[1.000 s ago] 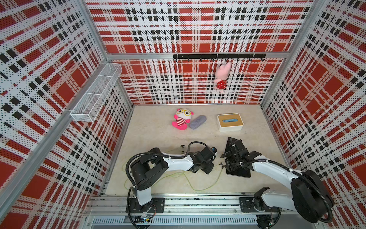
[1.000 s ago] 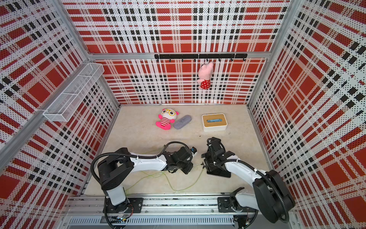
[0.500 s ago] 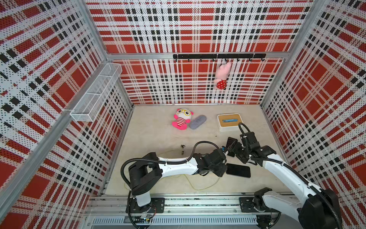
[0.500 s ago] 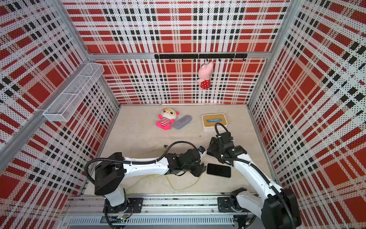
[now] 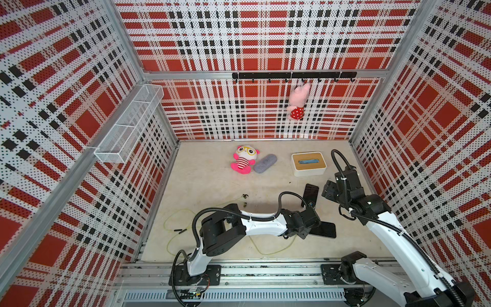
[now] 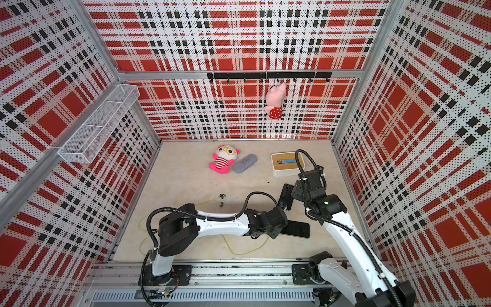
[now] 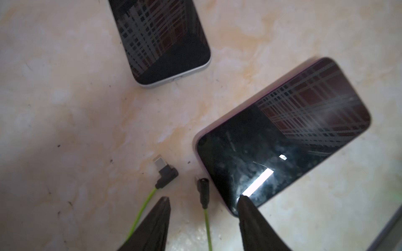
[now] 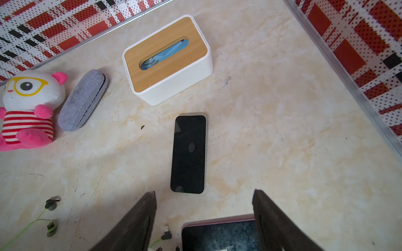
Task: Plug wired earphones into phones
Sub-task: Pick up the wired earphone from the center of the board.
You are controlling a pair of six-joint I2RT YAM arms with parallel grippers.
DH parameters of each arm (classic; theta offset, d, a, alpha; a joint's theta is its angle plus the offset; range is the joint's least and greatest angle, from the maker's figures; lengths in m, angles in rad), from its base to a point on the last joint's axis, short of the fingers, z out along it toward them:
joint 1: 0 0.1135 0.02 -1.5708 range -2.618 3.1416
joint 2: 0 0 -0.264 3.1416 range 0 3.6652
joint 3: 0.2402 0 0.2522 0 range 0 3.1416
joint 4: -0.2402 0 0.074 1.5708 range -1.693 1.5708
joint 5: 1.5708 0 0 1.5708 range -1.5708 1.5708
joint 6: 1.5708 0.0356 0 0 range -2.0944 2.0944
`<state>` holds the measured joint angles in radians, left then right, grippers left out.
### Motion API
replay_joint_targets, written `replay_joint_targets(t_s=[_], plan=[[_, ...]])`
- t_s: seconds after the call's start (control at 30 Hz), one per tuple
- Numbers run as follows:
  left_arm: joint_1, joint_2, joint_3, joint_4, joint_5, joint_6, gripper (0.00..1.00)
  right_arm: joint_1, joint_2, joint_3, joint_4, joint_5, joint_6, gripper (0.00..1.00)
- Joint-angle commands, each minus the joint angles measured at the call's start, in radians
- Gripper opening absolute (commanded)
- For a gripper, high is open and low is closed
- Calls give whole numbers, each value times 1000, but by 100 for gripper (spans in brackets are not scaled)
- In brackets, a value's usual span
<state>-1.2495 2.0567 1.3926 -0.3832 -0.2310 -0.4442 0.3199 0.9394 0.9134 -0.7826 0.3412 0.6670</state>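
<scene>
Two earphone plugs [image 7: 166, 171] lie ahead of the left gripper [image 7: 203, 197], beside the near phone [image 7: 282, 134]. Bare table [image 8: 282, 141] rings the far phone [image 8: 188, 154] ahead of the right gripper [image 8: 204, 192]. Both grippers gape empty.

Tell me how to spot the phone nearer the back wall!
Find the white tissue box with a wooden lid. The phone lies flat just in front of it, silver-edged. The other phone has a pinkish edge and black plugs beside it.
</scene>
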Motion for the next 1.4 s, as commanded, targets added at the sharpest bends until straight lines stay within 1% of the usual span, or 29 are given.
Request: replay_joint_targets(t_s=[0.0, 0.2, 0.27, 0.33, 0.47, 0.5, 0.6, 0.7, 0.77, 0.83, 0.9, 0.97, 1.0, 1.03, 1.07, 1.13, 1.23, 1.3, 1.37], plan=[[-5, 27, 36, -22, -8, 9, 48, -9, -25, -13, -31, 48, -14, 74], [-2, 45, 45, -5, -15, 8, 35, -11, -19, -7, -29, 43, -40, 72], [2, 46, 44, -2, -20, 9, 27, -11, -17, -2, -29, 43, -49, 72], [11, 45, 43, 5, -9, 4, 23, -11, -18, 1, -26, 41, -58, 71], [14, 32, 33, 20, -5, 7, 8, -10, -19, 0, -8, 20, -94, 69], [15, 30, 29, 27, -2, 6, 5, -11, -20, -2, -3, 19, -106, 69], [19, 28, 18, 32, 2, 13, 0, -10, -20, -6, 25, -9, -181, 70], [35, 7, -6, 51, 21, 8, 0, -10, -27, -5, 62, -46, -277, 70], [48, -25, -34, 74, 33, 4, 0, -11, -44, -18, 113, -106, -383, 70], [65, -69, -80, 111, 57, 4, 0, -11, -71, -35, 151, -204, -539, 72], [96, -140, -148, 163, 103, 4, 0, -11, -108, -47, 159, -342, -722, 76], [124, -212, -227, 237, 167, 3, 0, -10, -140, -58, 151, -457, -852, 80], [139, -248, -271, 276, 199, 0, 0, -11, -153, -68, 141, -527, -943, 80], [156, -290, -321, 329, 248, -2, 0, -10, -162, -71, 105, -609, -1066, 82], [175, -330, -375, 383, 301, -8, 0, -11, -165, -75, 65, -665, -1191, 84], [214, -400, -469, 484, 386, -25, 0, -9, -146, -82, -12, -688, -1383, 88], [274, -489, -593, 623, 497, -41, 0, -10, -41, -72, -181, -646, -1620, 88], [306, -541, -662, 701, 552, -48, 0, -9, 27, -73, -243, -609, -1706, 90], [328, -587, -720, 772, 602, -38, 0, -9, 83, -86, -271, -563, -1783, 95]])
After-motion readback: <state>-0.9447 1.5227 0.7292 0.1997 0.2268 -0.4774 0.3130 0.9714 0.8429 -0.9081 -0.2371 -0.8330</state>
